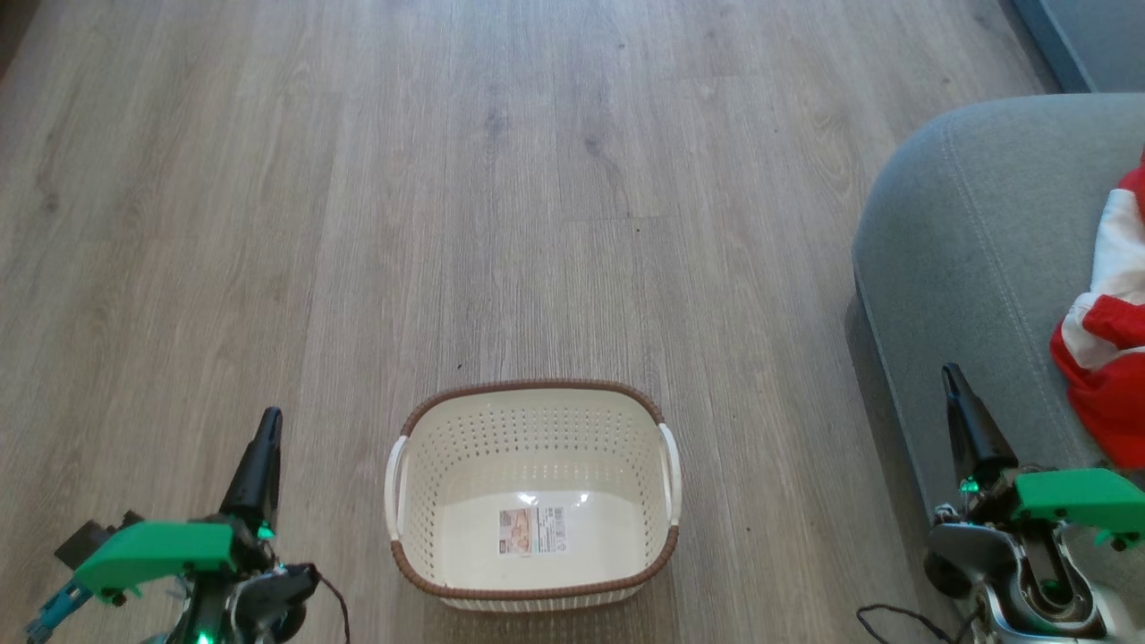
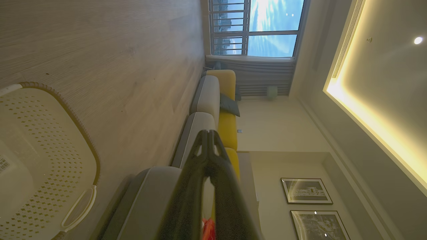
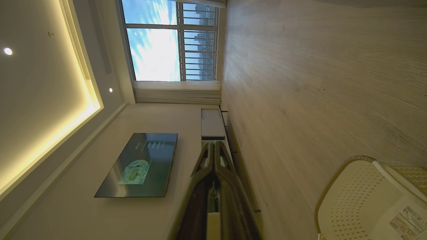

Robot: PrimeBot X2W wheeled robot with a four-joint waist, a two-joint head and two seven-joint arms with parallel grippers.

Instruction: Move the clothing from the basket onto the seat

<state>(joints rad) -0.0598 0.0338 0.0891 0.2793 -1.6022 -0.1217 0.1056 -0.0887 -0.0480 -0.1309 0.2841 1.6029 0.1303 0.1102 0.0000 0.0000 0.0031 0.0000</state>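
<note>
The cream basket (image 1: pixel 533 420) with a brown rim stands on the wood floor at bottom centre, holding nothing but a paper label (image 1: pixel 533 530) on its floor. Red and white clothing (image 1: pixel 1114 358) lies on the grey seat (image 1: pixel 966 268) at the right edge. My left gripper (image 1: pixel 268 420) hangs to the left of the basket, fingers together and holding nothing. My right gripper (image 1: pixel 950 374) is beside the seat's front edge, shut and holding nothing. In the left wrist view the basket (image 2: pixel 36 160) sits at the left and a bit of red clothing (image 2: pixel 208 230) peeks behind the fingers (image 2: pixel 208 140). The right wrist view catches the basket (image 3: pixel 370 200) at lower right.
Wood floor (image 1: pixel 501 179) stretches ahead of the basket. A grey and yellow couch run (image 2: pixel 213 106) leads to a window (image 2: pixel 257 26). A wall television (image 3: pixel 140 165) and a low cabinet (image 3: pixel 212 123) stand on the opposite side of the room.
</note>
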